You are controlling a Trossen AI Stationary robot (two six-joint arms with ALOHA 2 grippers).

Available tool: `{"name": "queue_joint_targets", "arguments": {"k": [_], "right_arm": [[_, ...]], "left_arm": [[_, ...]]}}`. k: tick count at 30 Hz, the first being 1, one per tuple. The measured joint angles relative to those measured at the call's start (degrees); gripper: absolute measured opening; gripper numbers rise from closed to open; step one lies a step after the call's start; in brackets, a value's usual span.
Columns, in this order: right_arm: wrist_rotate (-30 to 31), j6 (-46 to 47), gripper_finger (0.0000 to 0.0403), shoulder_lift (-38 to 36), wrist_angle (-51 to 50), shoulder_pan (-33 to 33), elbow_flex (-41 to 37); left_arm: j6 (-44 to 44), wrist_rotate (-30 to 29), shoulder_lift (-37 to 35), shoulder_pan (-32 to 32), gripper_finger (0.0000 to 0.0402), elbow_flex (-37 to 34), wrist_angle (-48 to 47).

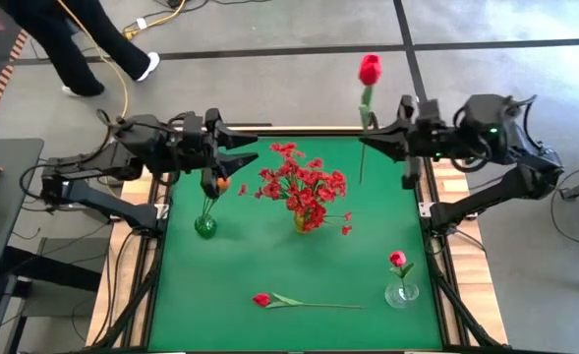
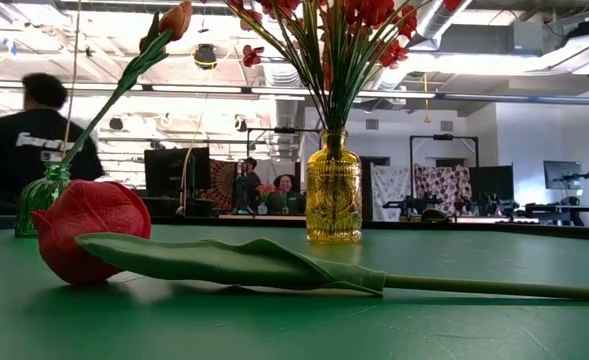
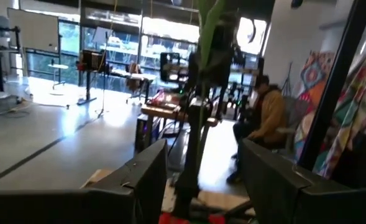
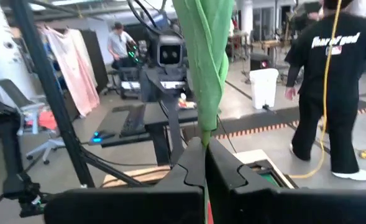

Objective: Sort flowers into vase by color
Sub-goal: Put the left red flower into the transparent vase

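Grey floor (image 1: pixel 299 69), bright ceiling lights (image 2: pixel 474 62), desks with monitors (image 2: pixel 174 170).

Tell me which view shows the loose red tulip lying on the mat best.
The low view: the red tulip fills the foreground, bud, leaf and stem clear. The high view shows it whole but small, lying flat near the front edge. Neither wrist view shows it.

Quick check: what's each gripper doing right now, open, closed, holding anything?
Left gripper: open, fingers empty, high above the table.
Right gripper: shut on the red tulip's stem.
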Motion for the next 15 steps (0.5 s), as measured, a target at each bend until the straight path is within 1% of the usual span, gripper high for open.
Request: {"name": "queue_joint_targets", "arguments": {"k": [5,10,12,15], "right_arm": [[0.0,-0.1,0.0023,-2.1,0.0,2.5,0.0],[0.1,-0.1,0.0024,-4.3,-2.6,7.7,0.0],[1.8,0.3,0.0024,-5.3,-4.7,10.3,0.0],[6.1,2.9,0.0024,-6.5,-8.8,15.1,0.0]], "left_arm": [[3.4,0.0,-1.5,0.0,0.0183,0.0,-4.4],[4.0,-0.1,-2.3,0.0,0.0183,0.0,-7.1],[4.0,-0.1,-2.3,0.0,0.0183,0.0,-8.0],[4.0,-0.2,-2.2,0.0,0.0183,0.0,-8.6]]}}
